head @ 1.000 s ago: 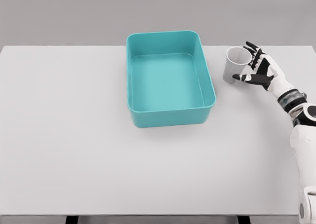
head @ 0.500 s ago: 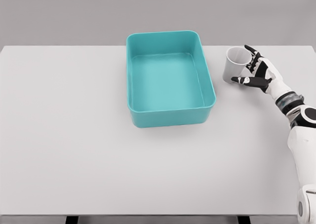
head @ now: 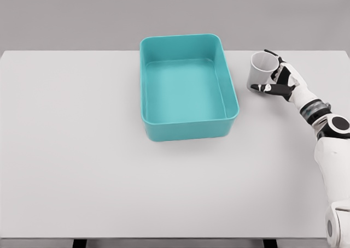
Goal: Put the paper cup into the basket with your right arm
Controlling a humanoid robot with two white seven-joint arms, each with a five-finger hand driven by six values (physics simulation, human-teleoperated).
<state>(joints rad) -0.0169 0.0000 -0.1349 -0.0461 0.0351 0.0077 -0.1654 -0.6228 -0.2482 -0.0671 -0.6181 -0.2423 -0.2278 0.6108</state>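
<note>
Right hand (head: 281, 80) wrapped paper cup (head: 259, 71) from side, thumb in front, fingers behind; cup upright on white table (head: 82, 166), just right of teal basket (head: 187, 129), rim unobstructed for lift

No legible text, label, brand, number or sign was found in the head view. Surfaces checked: the small white paper cup (head: 261, 69) was plain on its visible wall; the teal rectangular plastic basket (head: 188, 129) carried no marking on rim or walls; the flat white desk (head: 82, 160) was unmarked; the white-and-black right robot hand (head: 280, 80) bore no readable lettering.
</note>
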